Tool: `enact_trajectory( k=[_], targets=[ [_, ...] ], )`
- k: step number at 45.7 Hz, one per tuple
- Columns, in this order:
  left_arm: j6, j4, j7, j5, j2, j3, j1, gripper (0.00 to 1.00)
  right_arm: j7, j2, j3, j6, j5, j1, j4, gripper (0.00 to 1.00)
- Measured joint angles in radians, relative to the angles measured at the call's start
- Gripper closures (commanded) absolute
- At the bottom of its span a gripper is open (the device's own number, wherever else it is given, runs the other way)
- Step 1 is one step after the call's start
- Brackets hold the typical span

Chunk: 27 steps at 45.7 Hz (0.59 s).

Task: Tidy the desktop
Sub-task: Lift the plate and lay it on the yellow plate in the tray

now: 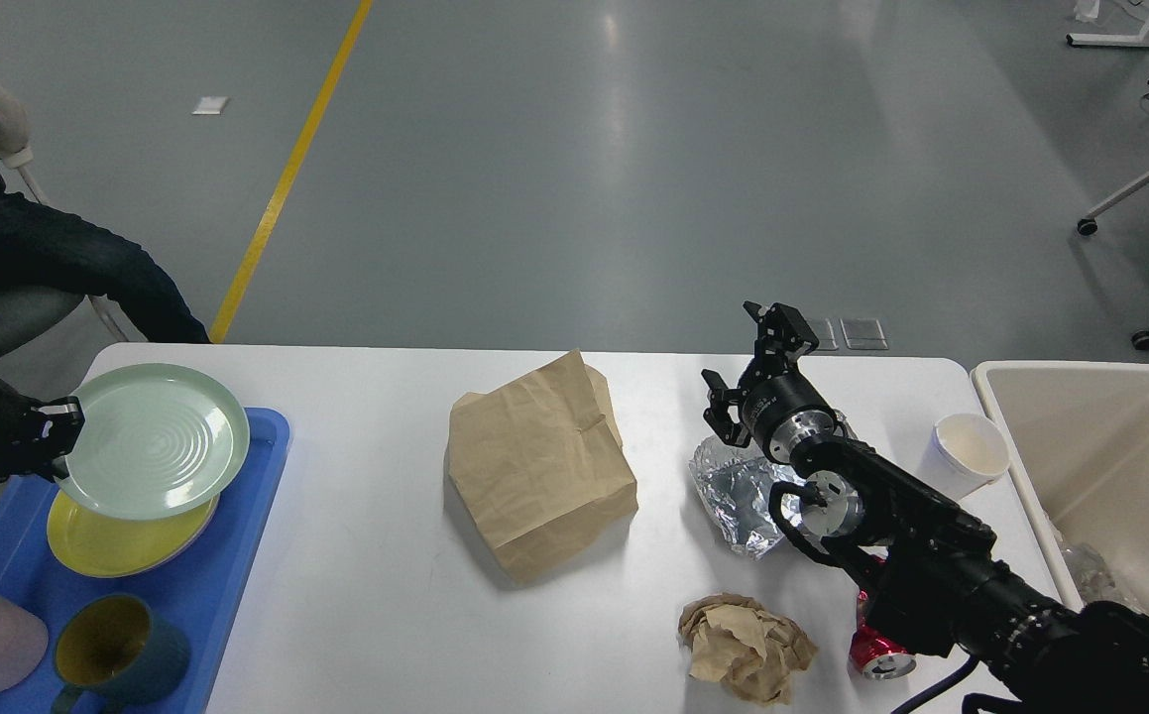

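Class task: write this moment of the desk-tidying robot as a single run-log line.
left gripper: shut on green plate, above yellow plate | right gripper: jaws open, empty, above foil | desktop: paper bag, crumpled paper, can, cup left

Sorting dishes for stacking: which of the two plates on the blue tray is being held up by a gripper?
The pale green plate: the left gripper grips its left rim, tilting it over the yellow plate, which lies flat on the blue tray.

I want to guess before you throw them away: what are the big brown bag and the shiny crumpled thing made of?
The bag looks like brown paper: dull, with creases and folds. The shiny wad looks like metal foil: silvery, with sharp bright wrinkles. I can't be sure it isn't foil-coated wrapping.
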<state>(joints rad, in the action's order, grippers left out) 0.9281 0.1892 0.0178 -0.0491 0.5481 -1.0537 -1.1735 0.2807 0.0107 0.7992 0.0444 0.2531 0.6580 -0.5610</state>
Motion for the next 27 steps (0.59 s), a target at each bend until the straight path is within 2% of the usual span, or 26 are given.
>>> enact_trajectory(
  k=[9,19,27],
  targets=[
    [0.0,-0.032,0.007,-0.006,-0.002,-0.006,0.025,1.0,0.0,0.0,0.0,0.0,0.0,0.0,0.0,0.0],
    [-0.006,-0.032,0.049,-0.008,-0.003,-0.005,0.051,1.0,0.0,0.0,0.0,0.0,0.0,0.0,0.0,0.0],
    [-0.014,-0.032,0.052,-0.008,-0.002,-0.005,0.052,0.99,0.0,0.0,0.0,0.0,0.0,0.0,0.0,0.0]
  ],
)
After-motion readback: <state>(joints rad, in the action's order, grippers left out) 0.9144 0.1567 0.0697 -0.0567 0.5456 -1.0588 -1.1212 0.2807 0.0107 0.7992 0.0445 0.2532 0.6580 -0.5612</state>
